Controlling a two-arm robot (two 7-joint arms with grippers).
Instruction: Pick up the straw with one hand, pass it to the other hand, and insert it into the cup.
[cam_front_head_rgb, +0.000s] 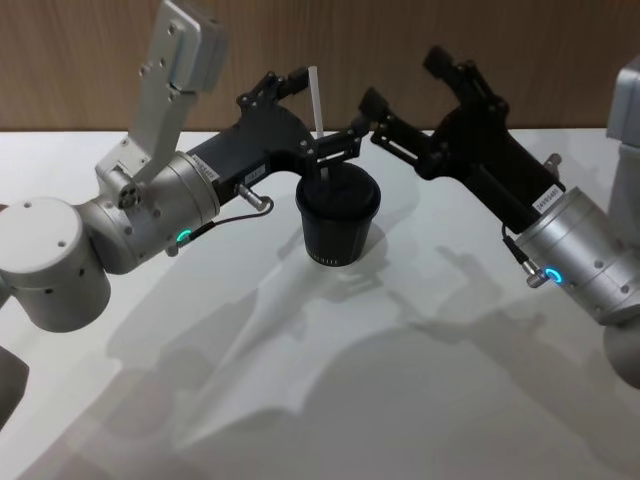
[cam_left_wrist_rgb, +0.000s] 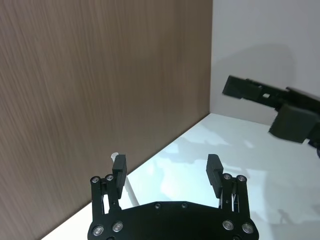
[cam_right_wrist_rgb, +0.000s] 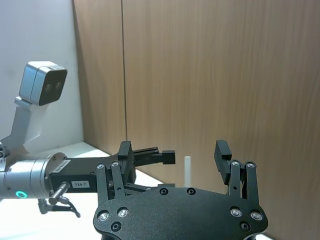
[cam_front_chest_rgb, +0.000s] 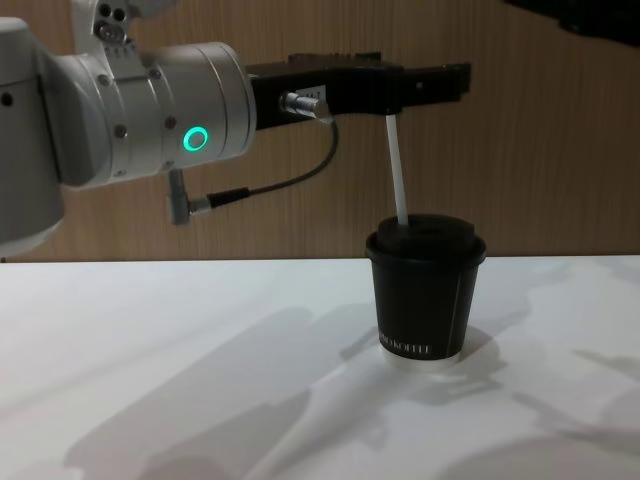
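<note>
We are seeing the straw (cam_front_chest_rgb: 397, 170) standing in the cup (cam_front_chest_rgb: 425, 295) at frame centre (lid on), both tools, left (cam_front_head_rgb: 310, 115) and right (cam_front_head_rgb: 400, 95), spread apart.

white table (cam_front_head_rgb: 420, 400) — bare | wood-panel wall (cam_front_head_rgb: 400, 30) — behind

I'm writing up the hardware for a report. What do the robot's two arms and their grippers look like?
Both arms are thick silver cylinders ending in black two-finger grippers with visible screws. The left gripper follows a wrist with a glowing green ring, a thin black cable and a white label. The right gripper follows a wrist with a blue-green ring and a white label. A grey camera box stands on a bracket above the left wrist.
</note>
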